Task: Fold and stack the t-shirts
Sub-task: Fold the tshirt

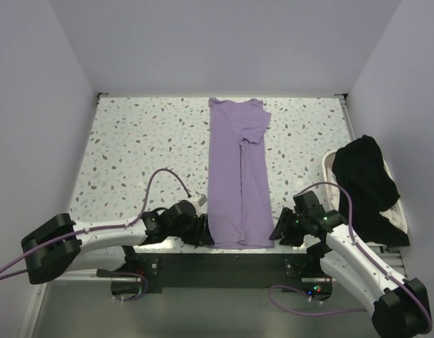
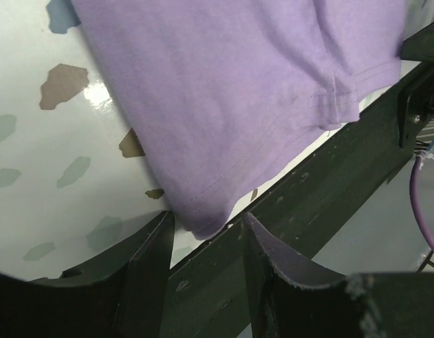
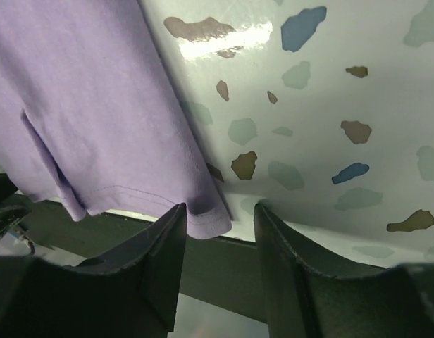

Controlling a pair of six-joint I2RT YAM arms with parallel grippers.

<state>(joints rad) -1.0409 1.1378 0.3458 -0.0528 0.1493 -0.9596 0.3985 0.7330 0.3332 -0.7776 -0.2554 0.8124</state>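
Note:
A purple t-shirt, folded lengthwise into a long strip, lies down the middle of the speckled table, its hem at the near edge. My left gripper is open at the hem's left corner, which sits between its fingers. My right gripper is open at the hem's right corner, also between its fingers. The shirt shows in the left wrist view and in the right wrist view. Black t-shirts lie heaped in a white basket at the right.
A dark metal rail runs along the table's near edge under both grippers. White walls enclose the table on three sides. Purple cables loop off both arms.

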